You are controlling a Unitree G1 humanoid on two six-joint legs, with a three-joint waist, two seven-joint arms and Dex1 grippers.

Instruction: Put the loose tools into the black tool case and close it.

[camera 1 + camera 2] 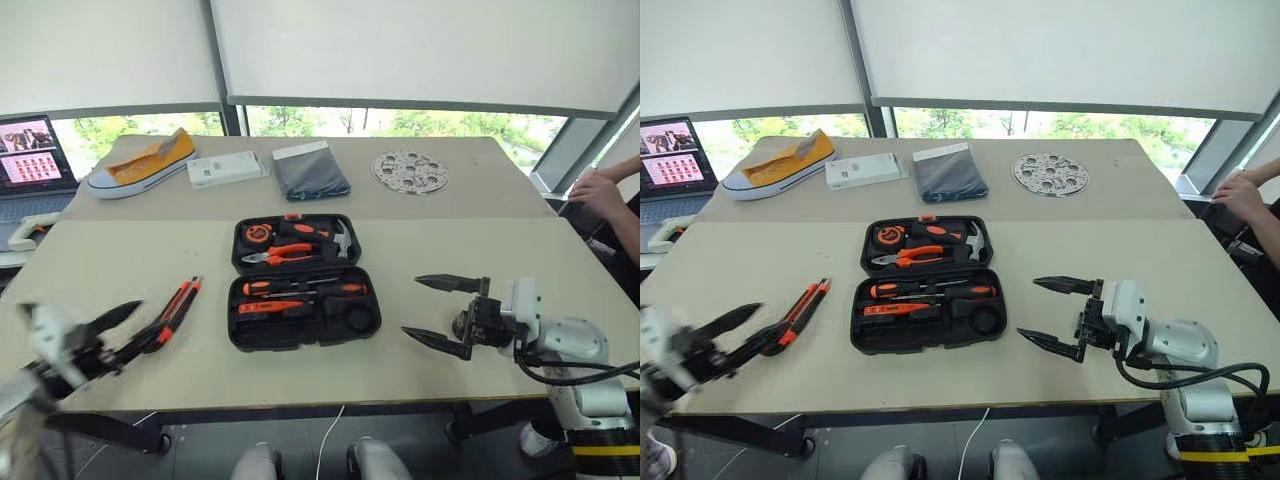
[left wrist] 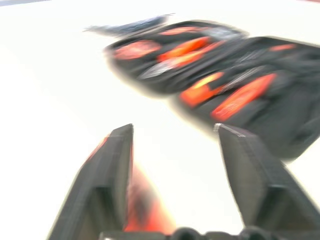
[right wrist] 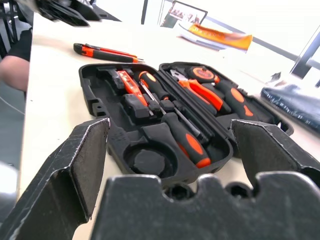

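The black tool case (image 1: 304, 282) lies open mid-frame on the counter (image 1: 120, 260), ready for loading; the utility knife (image 1: 176, 309) waits lower left by the left gripper (image 1: 118, 332) (fingers spread, empty). The right gripper (image 1: 444, 312) gapes beside the case.

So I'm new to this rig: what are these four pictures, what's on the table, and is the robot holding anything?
It is a two-armed humanoid robot, each arm ending in two black jaws. The two wide pictures come from a stereo camera in its head, looking down over the arms. The other two come from cameras on each wrist, looking along that arm's own jaws.

On the table lies the black tool case, open, with orange-handled tools in its slots. An orange-black utility knife lies loose on the table to the case's left. Behind are a shoe, a white box, a folded cloth and a round perforated plate.

The left gripper sits by the knife, the right gripper beside the case; both stand open, holding nothing.
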